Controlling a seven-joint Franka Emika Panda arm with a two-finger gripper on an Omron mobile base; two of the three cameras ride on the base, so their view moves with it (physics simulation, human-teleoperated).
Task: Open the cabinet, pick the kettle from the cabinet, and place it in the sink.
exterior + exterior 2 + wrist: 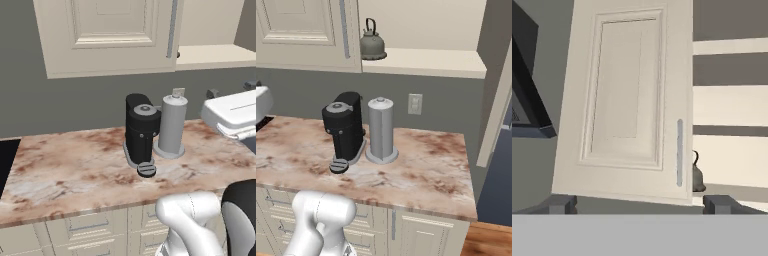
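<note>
Glossy white rounded arm (192, 220), black joint; gripper (640, 204) fingertips dark grey.

We see a home kitchen: cream raised-panel wall cabinet (107, 35), brown-veined marble surface (75, 170), black coffee machine (141, 131).

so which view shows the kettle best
The right base view: the kettle stands whole on the open cabinet shelf, handle and lid clear. The hand view catches a sliver behind the door edge.

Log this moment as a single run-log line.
cabinet: right side open | kettle: on shelf | gripper: open, empty, facing left door | phase: before pick
</note>
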